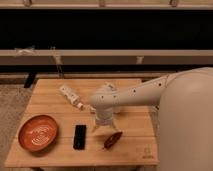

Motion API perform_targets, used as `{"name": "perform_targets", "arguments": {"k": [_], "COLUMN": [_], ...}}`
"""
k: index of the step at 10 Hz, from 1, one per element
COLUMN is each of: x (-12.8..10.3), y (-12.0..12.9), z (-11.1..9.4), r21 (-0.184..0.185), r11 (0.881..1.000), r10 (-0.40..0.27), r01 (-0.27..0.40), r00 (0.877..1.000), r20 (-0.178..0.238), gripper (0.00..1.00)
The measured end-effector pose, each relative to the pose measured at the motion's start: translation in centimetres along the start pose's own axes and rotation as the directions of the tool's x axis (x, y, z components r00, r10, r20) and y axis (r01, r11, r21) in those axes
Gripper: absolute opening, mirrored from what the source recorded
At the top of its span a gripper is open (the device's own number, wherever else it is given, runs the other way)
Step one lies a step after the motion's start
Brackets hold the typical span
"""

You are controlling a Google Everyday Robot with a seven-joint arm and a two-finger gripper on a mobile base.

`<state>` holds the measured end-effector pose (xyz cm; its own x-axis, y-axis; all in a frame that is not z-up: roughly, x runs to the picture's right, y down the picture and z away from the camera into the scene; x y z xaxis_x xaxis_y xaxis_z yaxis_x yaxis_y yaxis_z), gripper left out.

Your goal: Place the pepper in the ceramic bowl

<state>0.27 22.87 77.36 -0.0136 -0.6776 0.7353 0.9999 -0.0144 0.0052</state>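
Note:
The small dark red pepper lies on the wooden table near its front edge, right of centre. The wide orange-red ceramic bowl with pale swirl lines sits at the table's front left, empty. My gripper hangs at the end of the white arm, just above and slightly left of the pepper, close to it. The arm reaches in from the right.
A flat black rectangular object lies between the bowl and the pepper. A small white item lies on the table behind the arm. A dark shelf and rail run behind the table.

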Motion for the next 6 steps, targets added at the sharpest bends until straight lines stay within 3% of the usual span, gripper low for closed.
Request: {"name": "perform_targets", "arguments": {"k": [4,6], "x": [-1.9,-2.8], "y": [2.6,3.6], "z": [1.4,2.4], "r21": [-0.012,0.01], "r11": [0.995,0.989], "r10": [0.1,0.145], "r01": [-0.1,-0.146], "r00": [0.994,0.987], "r20": [0.04,0.066], "gripper": [0.8,0.8]}}
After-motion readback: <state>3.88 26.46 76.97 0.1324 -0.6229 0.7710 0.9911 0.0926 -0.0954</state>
